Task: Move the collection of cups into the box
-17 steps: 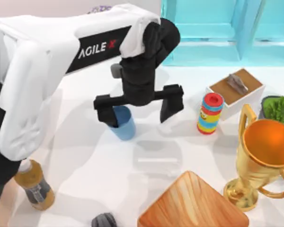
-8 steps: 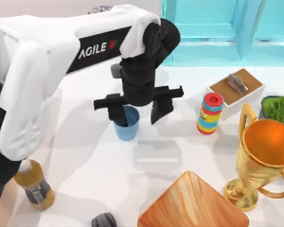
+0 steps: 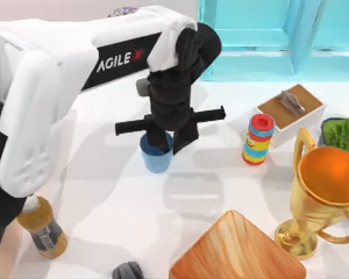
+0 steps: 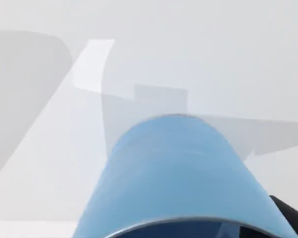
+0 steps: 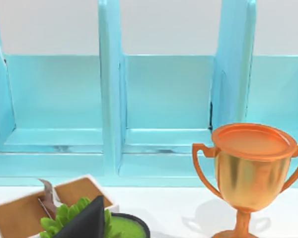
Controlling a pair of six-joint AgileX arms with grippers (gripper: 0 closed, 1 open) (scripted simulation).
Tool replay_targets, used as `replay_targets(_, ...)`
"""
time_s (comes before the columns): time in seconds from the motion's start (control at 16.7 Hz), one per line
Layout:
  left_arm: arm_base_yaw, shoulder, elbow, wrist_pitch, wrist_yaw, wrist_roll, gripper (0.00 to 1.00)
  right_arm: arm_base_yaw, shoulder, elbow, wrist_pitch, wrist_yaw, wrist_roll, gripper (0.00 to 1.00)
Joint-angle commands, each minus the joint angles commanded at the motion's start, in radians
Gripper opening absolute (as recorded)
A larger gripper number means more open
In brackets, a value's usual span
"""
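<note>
Since the earlier frames, the left gripper [image 3: 166, 141] has drawn its two black fingers in from a wide spread until they now pinch the wall of the plain blue cup [image 3: 156, 156], one finger dipping inside the rim and the other against the outside on the side toward the top view's right. That cup has also slid slightly rightward on the white table [image 3: 104, 197] while the jaws narrowed. It stands upright with its long axis vertical and its open mouth facing up; in the left wrist view its tapering wall [image 4: 181, 173] rises toward the camera, rim nearest. It sits near the table's middle, left of the striped stacking toy [image 3: 258, 139] and well apart from the wooden board [image 3: 235, 250], whose corner shows at the bottom edge. The gold trophy [image 3: 326, 192] stands just right of the board. The right arm's wrist view looks toward a turquoise shelf [image 5: 154, 99], the trophy [image 5: 251, 168] and a green plant [image 5: 72, 218].
</note>
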Motion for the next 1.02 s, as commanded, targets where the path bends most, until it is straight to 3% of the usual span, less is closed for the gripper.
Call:
replay_targets(0.42, 0.004, -0.005, -0.001, -0.003, 0.000, 0.004, 0.00, 0.000, 0.000, 0.000, 0.000, 0.000, 0.000, 1.00)
replay_targets(1.02, 0.201, -0.258, -0.024, -0.233, -0.003, 0.199, 0.00, 0.000, 0.000, 0.000, 0.000, 0.000, 0.000, 1.00)
